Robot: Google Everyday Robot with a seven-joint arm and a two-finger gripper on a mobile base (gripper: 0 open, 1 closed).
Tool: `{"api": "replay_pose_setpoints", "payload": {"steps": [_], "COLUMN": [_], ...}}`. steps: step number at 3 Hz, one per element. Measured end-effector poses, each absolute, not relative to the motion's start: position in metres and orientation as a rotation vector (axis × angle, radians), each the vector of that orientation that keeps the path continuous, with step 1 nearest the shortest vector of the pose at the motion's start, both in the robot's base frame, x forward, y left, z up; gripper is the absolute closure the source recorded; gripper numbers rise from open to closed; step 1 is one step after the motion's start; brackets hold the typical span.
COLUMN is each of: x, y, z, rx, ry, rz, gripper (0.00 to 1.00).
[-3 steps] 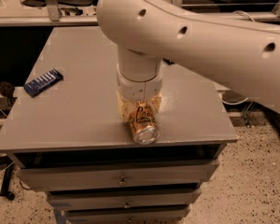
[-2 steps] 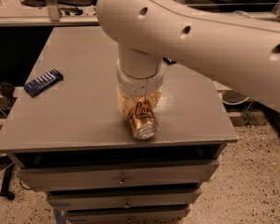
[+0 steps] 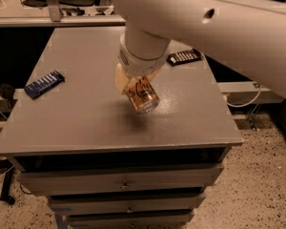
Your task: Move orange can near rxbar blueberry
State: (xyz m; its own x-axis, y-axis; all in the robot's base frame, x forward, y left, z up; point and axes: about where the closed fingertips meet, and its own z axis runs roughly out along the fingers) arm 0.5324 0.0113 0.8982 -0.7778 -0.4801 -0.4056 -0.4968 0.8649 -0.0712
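The orange can (image 3: 141, 96) is held tilted in my gripper (image 3: 133, 82), lifted above the middle of the grey table (image 3: 86, 123), its silver end pointing toward the camera. My gripper is shut on it, with pale fingers (image 3: 120, 78) around its upper part. The rxbar blueberry (image 3: 44, 83), a flat dark-blue bar with white stripes, lies near the table's left edge, well left of the can. My white arm (image 3: 205, 27) covers the upper right of the view.
A black wrapped bar with white lettering (image 3: 184, 57) lies at the back right of the table. Drawers (image 3: 124, 182) sit under the tabletop. A speckled floor (image 3: 262, 185) lies to the right, and cables hang at the left.
The can has been lifted off the table and carried back toward the middle. My arm has shifted, so the black bar now shows behind the arm.
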Motion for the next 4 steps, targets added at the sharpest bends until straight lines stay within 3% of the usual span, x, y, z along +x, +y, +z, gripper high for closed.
{"api": "replay_pose_setpoints", "payload": {"steps": [2,4], "x": [0.562,0.581], "y": [0.012,-0.003], "z": [0.935,0.928], "rx": [-0.895,-0.762], "ry": [2.275,2.031], "rz": [0.207,0.481], "gripper": [1.00,1.00]}}
